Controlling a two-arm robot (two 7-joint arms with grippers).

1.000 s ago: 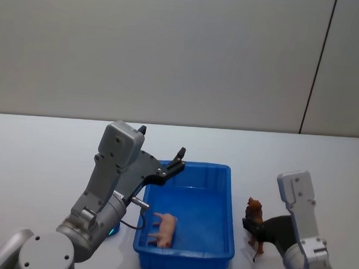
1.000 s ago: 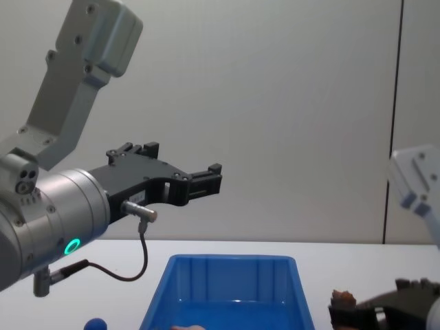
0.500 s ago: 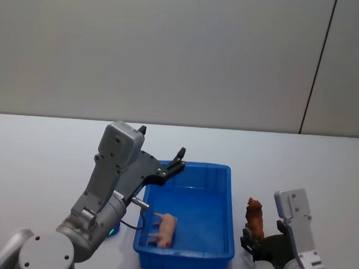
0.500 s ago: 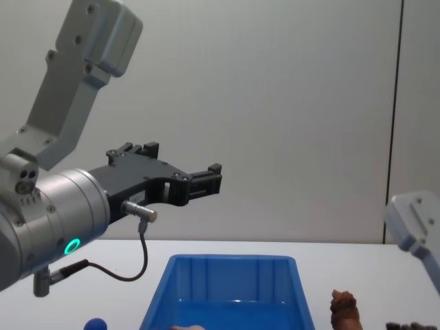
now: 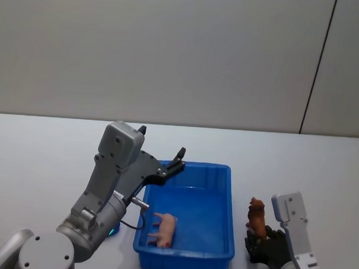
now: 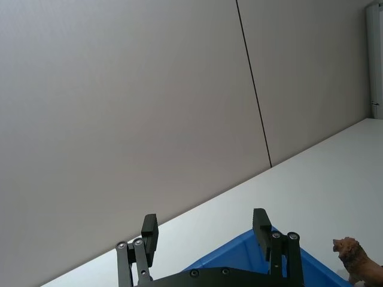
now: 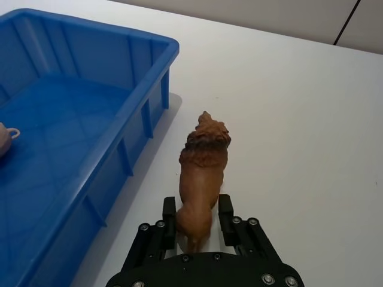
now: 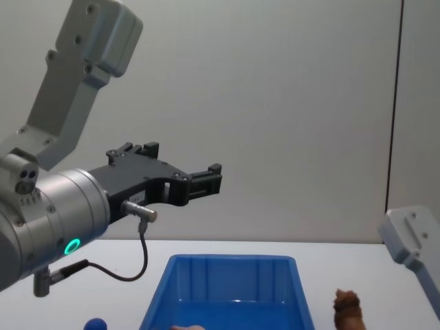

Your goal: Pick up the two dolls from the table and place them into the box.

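Observation:
The pale pink doll (image 5: 164, 228) lies inside the blue box (image 5: 185, 256), near its front left corner. To the right of the box the dark brown shaggy doll (image 5: 256, 217) stands upright on the white table (image 5: 40, 157). My right gripper (image 5: 260, 242) is closing on that doll's hindquarters. In the right wrist view its fingers (image 7: 169, 210) stand on either side of the brown doll (image 7: 202, 173), close beside the box wall (image 7: 145, 113). My left gripper (image 5: 177, 156) hangs open and empty above the box's far left part, and its fingers (image 6: 149, 230) stand spread apart.
A small blue ball (image 8: 95, 324) rests on the table left of the box (image 8: 230, 260). A plain grey wall with a dark vertical seam (image 5: 317, 69) closes off the back. White tabletop stretches to the left, to the right and behind the box.
My right arm has sunk lower, and the brown doll shifted slightly right. The left arm and the pink doll have stayed still.

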